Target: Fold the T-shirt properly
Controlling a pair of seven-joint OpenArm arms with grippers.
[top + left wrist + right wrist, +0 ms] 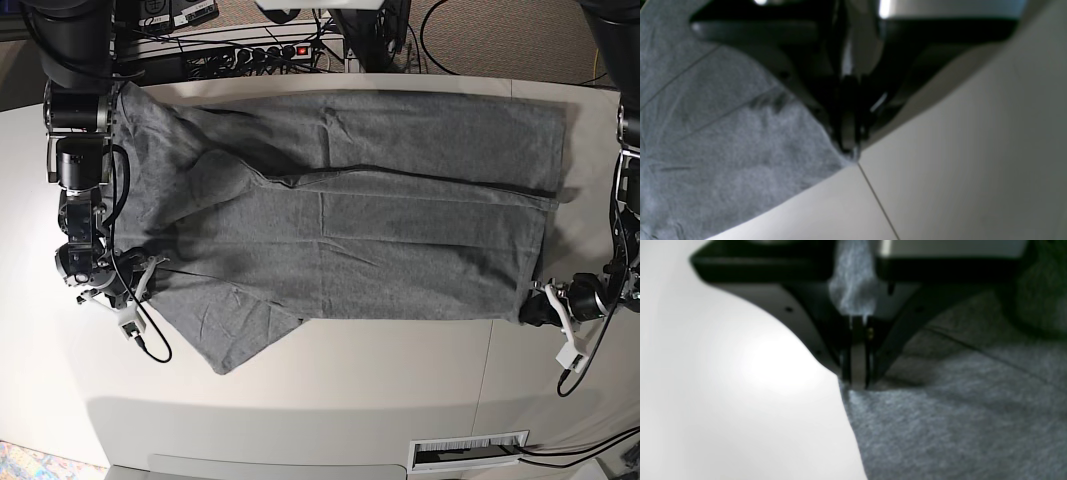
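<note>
Left hand (848, 151) pinched closed on a corner of the grey T-shirt (340, 215); right hand (857, 381) closed on its opposite edge, shirt flat on white surface (400, 390).

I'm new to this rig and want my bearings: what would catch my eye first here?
A big grey T-shirt lies spread across most of the white table, one sleeve sticking out toward the near edge. At each end a black pincer has shut on the cloth's edge: the right pincer at the sleeve end, the left pincer at the hem corner. Behind the table runs a power strip with cables.
</note>
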